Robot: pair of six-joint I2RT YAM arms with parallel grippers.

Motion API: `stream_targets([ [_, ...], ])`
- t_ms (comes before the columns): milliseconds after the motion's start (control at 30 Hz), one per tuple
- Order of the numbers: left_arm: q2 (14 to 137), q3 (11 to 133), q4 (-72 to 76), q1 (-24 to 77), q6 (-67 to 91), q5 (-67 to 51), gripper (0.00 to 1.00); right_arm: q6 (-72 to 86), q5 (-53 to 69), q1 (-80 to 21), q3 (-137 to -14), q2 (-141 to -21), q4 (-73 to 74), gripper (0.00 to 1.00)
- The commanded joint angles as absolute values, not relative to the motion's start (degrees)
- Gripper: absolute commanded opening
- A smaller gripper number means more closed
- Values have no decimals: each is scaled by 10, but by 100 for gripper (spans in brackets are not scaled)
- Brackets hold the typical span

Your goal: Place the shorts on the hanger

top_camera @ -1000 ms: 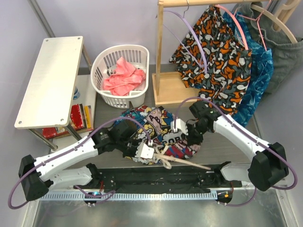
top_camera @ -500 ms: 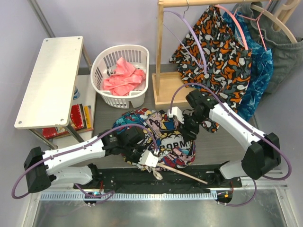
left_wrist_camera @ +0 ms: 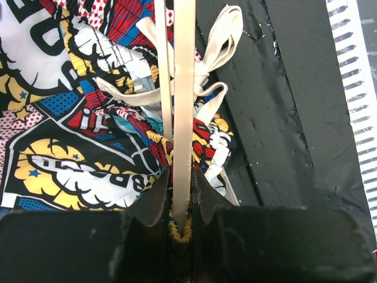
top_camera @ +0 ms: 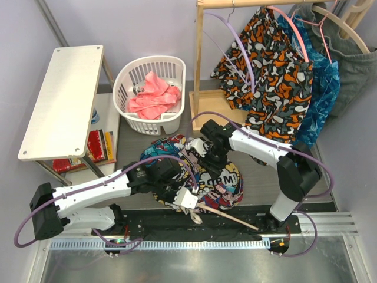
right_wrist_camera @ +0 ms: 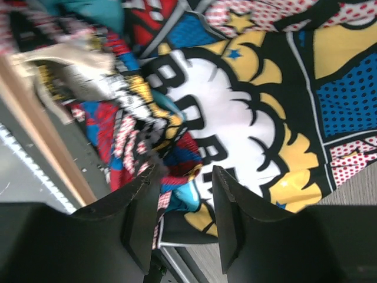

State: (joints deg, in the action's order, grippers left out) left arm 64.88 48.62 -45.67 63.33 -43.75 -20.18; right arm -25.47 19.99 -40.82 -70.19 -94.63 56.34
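Observation:
The comic-print shorts (top_camera: pixel 221 180) lie bunched on the table between the arms. My left gripper (top_camera: pixel 184 197) is shut on the beige wooden hanger (top_camera: pixel 232 217), whose bar runs right along the near edge. In the left wrist view the jaws (left_wrist_camera: pixel 181 177) clamp the hanger bar (left_wrist_camera: pixel 184 88) with a bit of waistband; the white drawstring (left_wrist_camera: pixel 218 53) loops beside it over the shorts (left_wrist_camera: pixel 70 118). My right gripper (top_camera: pixel 203 154) is open just above the shorts' far part. In the right wrist view its gripper (right_wrist_camera: pixel 185 183) hangs over the print (right_wrist_camera: pixel 235 88), with the hanger (right_wrist_camera: pixel 32 115) at the left.
A white laundry basket (top_camera: pixel 126 79) with pink cloth stands at the back. A wooden rack (top_camera: pixel 199 65) holds an orange-black garment (top_camera: pixel 277 76) on thin hangers at the back right. A white shelf (top_camera: pixel 62 97) with books under it stands at the left. A black strip (top_camera: pixel 153 221) lines the near edge.
My right gripper has swung left from the shorts' right edge to over their far middle. My left gripper moved slightly nearer with the hanger and then held still.

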Motion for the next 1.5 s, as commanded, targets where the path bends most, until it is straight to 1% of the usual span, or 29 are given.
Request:
stream_targets([
  [0,649,508,-439,637,-435,-206,0,-219,149,-410,-708,-986,541,46],
  [67,650,510,-441,637,-434,-205,0,-221,146,-419,-707,-993,547,46],
  [133,650,511,-443,637,-434,-203,0,-221,128,-428,-691,-992,552,49],
  [267,653,509,-441,637,-435,-201,0,-230,107,-442,-662,-988,562,50],
  [400,653,507,-439,637,-432,-205,0,-243,108,-444,-669,-976,610,55],
  [567,652,505,-440,637,-432,-199,0,-255,125,-444,-674,-966,660,58],
  [633,648,504,-441,637,-432,-199,0,-258,130,-445,-665,-963,672,61],
  [900,631,490,-446,636,-421,-192,0,-259,169,-451,-626,-963,685,63],
  [1000,627,490,-446,634,-421,-189,0,-248,176,-456,-621,-972,676,61],
  [1267,618,490,-440,607,-386,-204,0,-228,167,-459,-629,-980,655,48],
  [1400,606,496,-439,570,-359,-223,0,-225,176,-461,-631,-983,655,47],
  [1467,598,498,-443,557,-359,-227,0,-221,175,-464,-635,-987,650,37],
])
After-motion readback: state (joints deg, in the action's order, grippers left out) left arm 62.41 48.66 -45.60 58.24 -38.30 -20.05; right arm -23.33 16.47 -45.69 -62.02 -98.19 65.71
